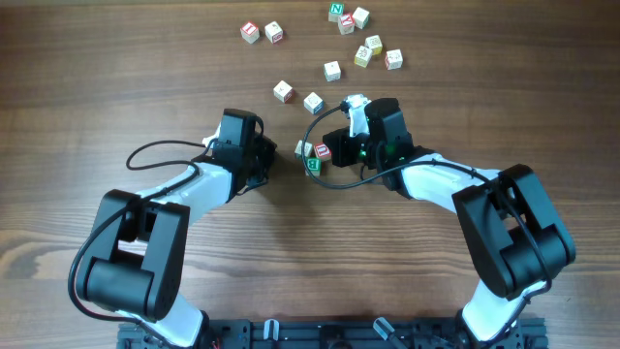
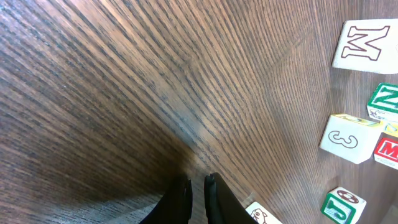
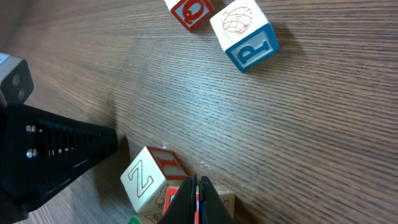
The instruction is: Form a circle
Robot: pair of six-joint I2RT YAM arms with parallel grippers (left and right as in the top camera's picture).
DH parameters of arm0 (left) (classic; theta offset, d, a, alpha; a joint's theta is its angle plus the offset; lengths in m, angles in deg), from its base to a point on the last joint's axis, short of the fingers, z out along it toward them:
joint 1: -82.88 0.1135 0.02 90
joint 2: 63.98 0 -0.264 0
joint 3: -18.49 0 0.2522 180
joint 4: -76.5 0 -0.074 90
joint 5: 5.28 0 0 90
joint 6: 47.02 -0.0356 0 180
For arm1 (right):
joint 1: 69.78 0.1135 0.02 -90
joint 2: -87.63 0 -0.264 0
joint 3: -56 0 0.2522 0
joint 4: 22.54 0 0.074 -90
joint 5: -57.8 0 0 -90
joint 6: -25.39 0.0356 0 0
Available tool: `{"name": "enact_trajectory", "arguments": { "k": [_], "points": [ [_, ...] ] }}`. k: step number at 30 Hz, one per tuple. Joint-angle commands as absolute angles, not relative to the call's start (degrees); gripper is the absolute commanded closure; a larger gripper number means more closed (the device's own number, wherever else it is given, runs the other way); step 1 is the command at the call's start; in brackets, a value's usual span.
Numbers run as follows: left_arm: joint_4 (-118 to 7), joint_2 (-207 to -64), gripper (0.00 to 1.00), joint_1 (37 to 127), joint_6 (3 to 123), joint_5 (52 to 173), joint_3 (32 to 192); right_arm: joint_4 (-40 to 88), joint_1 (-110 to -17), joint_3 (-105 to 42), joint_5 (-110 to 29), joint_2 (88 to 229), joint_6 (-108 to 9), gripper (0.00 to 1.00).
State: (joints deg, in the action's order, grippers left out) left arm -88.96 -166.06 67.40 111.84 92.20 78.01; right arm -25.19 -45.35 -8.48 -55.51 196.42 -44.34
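Three blocks (image 1: pixel 322 151) cluster at centre frame; the circle seems barely begun. Right gripper (image 3: pixel 196 186) is clenched, left gripper (image 2: pixel 198 185) slightly open, both empty. Next, nudge another block in.

Alphabet cubes: small, pale wood, with lettered faces. We record them loose on the desk, scattered rather than ringed.

- Cluster of three (image 1: pixel 320 152): green and red faces up, touching one another, mid-desk.
- Pale cube (image 1: pixel 283 91) and second pale cube (image 1: pixel 313 102): near each other, just beyond the cluster.
- Green N cube (image 1: pixel 335 11): far edge.
- Red-faced cube (image 1: pixel 250 32): far left.
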Motion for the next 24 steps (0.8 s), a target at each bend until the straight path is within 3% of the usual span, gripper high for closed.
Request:
{"name": "enact_trajectory", "arguments": {
  "k": [1,24],
  "points": [
    [-86.32,-170.61,0.86,67.33,111.36,87.46,74.58,-25.23,-48.37,-8.86,-54.53,197.78,-43.2,0.95],
    [-86.36,-170.61,0.86,67.33,111.38,87.42,74.58,-24.18,-47.06,-8.79,-54.83,198.87,-41.91,0.95]
  ]
}}
